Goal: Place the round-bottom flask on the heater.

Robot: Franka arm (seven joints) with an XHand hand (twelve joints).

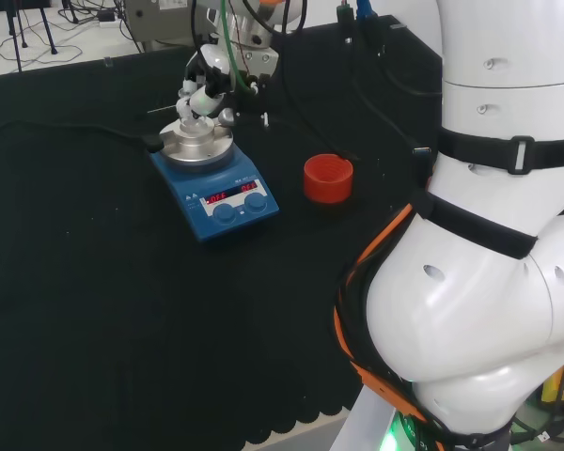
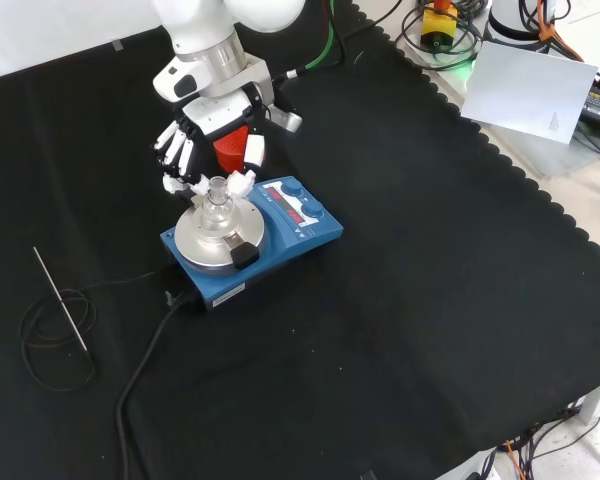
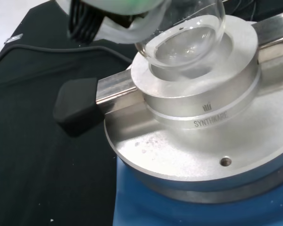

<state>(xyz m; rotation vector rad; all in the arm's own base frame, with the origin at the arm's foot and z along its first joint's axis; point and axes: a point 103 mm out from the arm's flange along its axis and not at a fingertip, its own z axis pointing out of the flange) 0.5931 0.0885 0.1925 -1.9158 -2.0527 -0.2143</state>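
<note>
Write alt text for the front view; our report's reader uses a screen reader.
A black and white robot hand holds a clear glass round-bottom flask by its neck over the silver metal block of a blue heater on black cloth. A red ring stand sits behind the hand.

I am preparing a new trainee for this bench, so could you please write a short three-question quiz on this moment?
1. True or false: the clear glass round-bottom flask is in the silver metal block's well on the blue heater.
2. What holds the flask's neck?
A. a clamp
B. the black and white hand
C. nothing
3. Fill in: in the head view, the red ribbed ring stands to the heater's ____.

Key: 1 false; 2 B, its fingers curl round it; 3 right.
</note>
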